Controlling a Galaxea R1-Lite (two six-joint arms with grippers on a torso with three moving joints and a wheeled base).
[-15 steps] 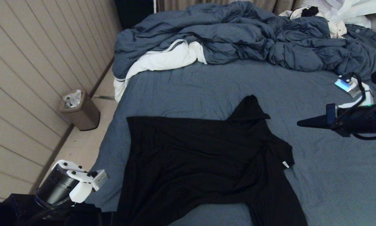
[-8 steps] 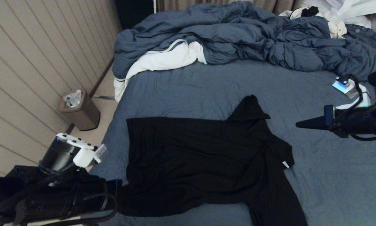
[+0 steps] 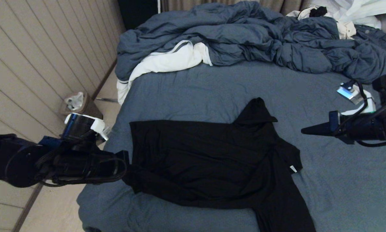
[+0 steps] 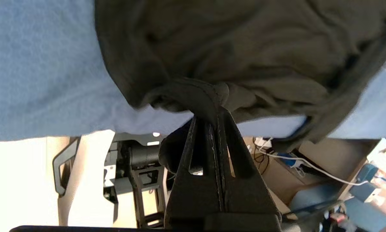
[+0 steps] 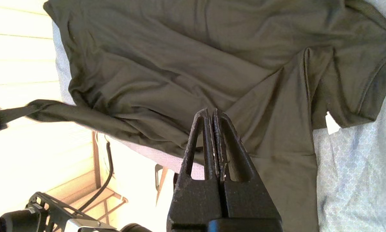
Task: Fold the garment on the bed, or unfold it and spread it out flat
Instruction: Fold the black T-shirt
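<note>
The garment, a black T-shirt, lies spread on the bed with one sleeve pointing toward the duvet. Its near part runs off the bottom of the head view. My left gripper is at the shirt's left near corner, shut on a bunched fold of hem, which it holds above the sheet. In the left wrist view the left gripper has black cloth pinched at its tips. My right gripper hovers right of the shirt, shut and empty. From the right wrist view the right gripper points across the garment.
A rumpled blue-grey duvet with white lining fills the far end of the bed. A white clothes pile sits at the far right corner. A brown bin stands on the floor by the panelled wall, partly behind my left arm.
My left arm has dipped and swung forward along the bed's left edge, pulling the shirt's near-left corner away from the near edge. The right gripper sank slightly.
</note>
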